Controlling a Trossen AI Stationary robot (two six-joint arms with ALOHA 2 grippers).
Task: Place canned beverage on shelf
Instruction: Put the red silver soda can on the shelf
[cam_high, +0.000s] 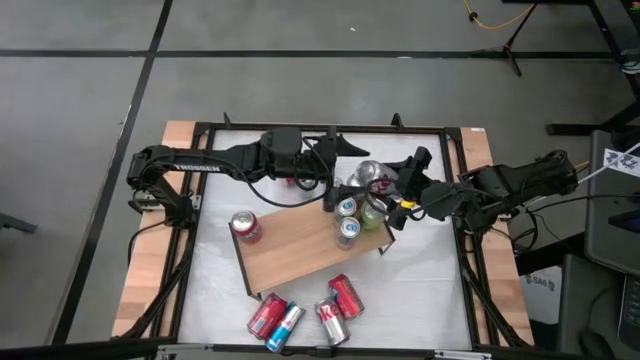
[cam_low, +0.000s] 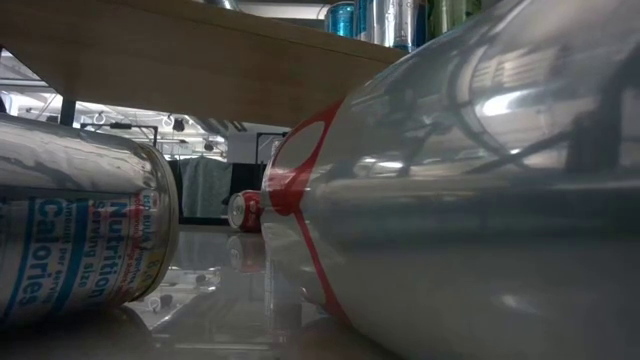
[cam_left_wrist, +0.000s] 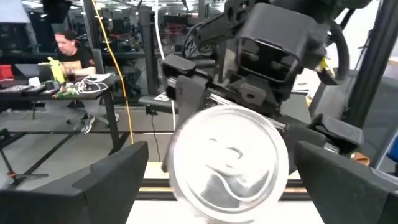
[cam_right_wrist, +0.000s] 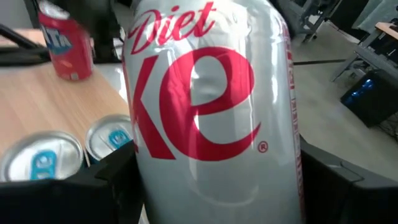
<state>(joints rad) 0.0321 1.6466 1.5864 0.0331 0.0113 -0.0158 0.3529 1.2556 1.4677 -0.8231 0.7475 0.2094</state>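
A silver Diet Coke can (cam_high: 368, 176) hangs over the far right corner of the wooden shelf (cam_high: 300, 248), with my right gripper (cam_high: 388, 186) shut on it. My left gripper (cam_high: 345, 168) stands open on the can's other side. Its fingers (cam_left_wrist: 115, 180) flank the can's round end (cam_left_wrist: 229, 163) with gaps on both sides. On the shelf stand a red can (cam_high: 245, 226), two blue-topped cans (cam_high: 347, 207) and a green one (cam_high: 373, 216). My right gripper pinches the can's side wall (cam_right_wrist: 205, 186) between its two fingers (cam_right_wrist: 102, 183), which lie across the can. It comes from the table's right side, slanting a little downward. The can is lifted clear of the shelf, one end turned toward my left gripper.
Several loose cans (cam_high: 300, 315) lie on the white tabletop by its near edge, in front of the shelf; two of them fill the low view (cam_low: 470, 200). One more red can (cam_low: 244, 212) lies under the shelf. A person (cam_left_wrist: 68, 50) sits at a desk beyond the table.
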